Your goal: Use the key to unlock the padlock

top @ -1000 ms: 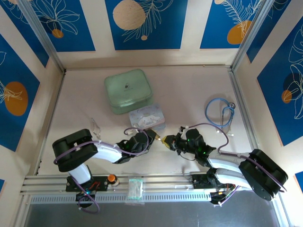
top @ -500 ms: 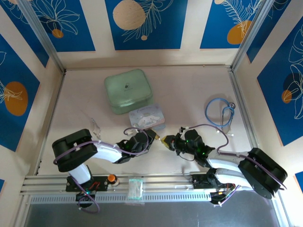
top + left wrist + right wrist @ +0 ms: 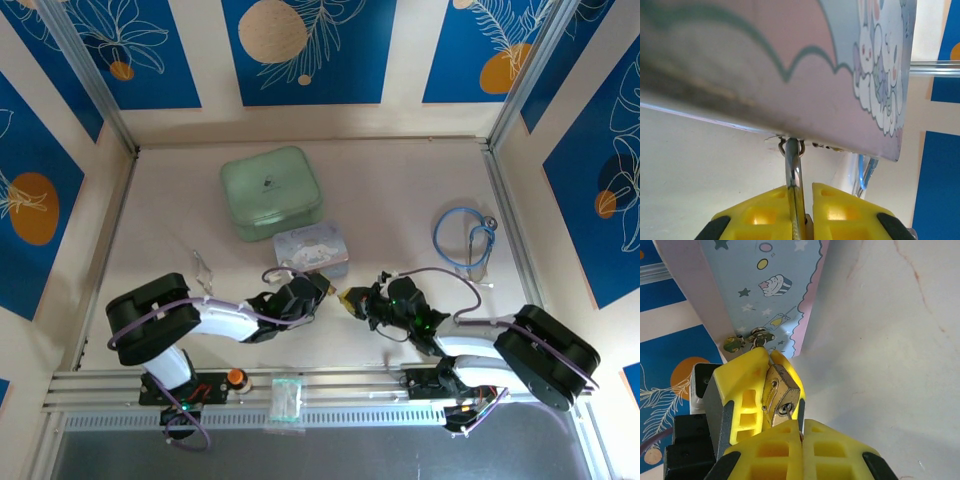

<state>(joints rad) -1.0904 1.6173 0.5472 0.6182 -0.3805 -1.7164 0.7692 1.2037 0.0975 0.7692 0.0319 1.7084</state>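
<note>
The small brass padlock (image 3: 780, 392) hangs by its silver shackle (image 3: 794, 167) from the hasp of the pastel cartoon tin (image 3: 312, 247). My left gripper (image 3: 802, 187) is shut on the padlock, its yellow fingers (image 3: 742, 385) on either side of the brass body. My right gripper (image 3: 801, 422) is shut on the key (image 3: 788, 414). The key's thin blade sits in the keyhole on the padlock's underside. In the top view the left gripper (image 3: 322, 288) and the right gripper (image 3: 355, 300) meet tip to tip just in front of the tin.
A larger mint-green tin (image 3: 271, 192) stands behind the cartoon tin. A coiled blue cord (image 3: 465, 235) lies at the right. A clear plastic piece (image 3: 200, 265) lies at the left, and a small packet (image 3: 286, 397) rests on the front rail.
</note>
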